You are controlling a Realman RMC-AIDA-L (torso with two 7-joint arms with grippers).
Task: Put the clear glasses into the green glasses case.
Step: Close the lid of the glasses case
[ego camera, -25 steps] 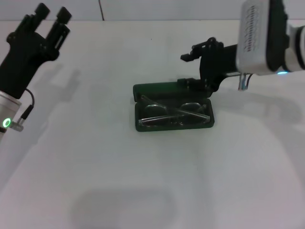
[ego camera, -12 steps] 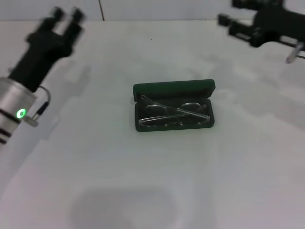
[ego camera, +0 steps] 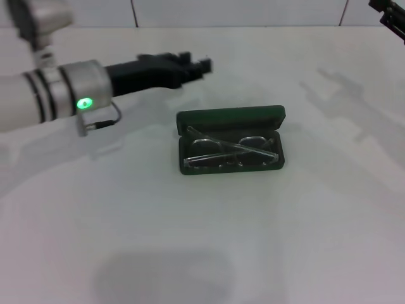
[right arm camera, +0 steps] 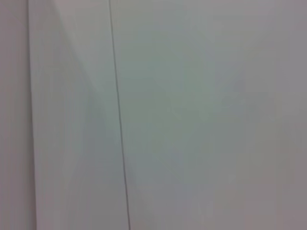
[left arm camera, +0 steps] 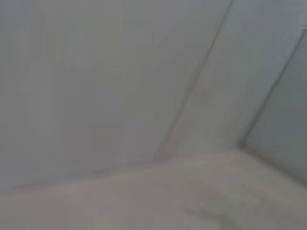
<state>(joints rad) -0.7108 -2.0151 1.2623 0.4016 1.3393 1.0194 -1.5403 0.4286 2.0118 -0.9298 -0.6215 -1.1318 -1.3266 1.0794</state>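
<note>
In the head view, the green glasses case (ego camera: 231, 140) lies open on the white table, its lid standing up along the far side. The clear glasses (ego camera: 232, 150) lie folded inside its dark lower half. My left gripper (ego camera: 195, 64) reaches in sideways from the left, hovering above the table just behind and left of the case, apart from it. Only a dark sliver of my right gripper (ego camera: 391, 14) shows at the far right top corner, well away from the case. Neither wrist view shows the case or the glasses.
The white table (ego camera: 202, 240) spreads around the case. A tiled wall with thin seams (ego camera: 134, 12) runs along its far edge. The left wrist view and the right wrist view show only pale surfaces with seam lines (right arm camera: 120, 124).
My left arm has swung from the far left toward the middle, its gripper now pointing right behind the case. My right gripper has drawn up and back from the case's far right corner to the picture's corner.
</note>
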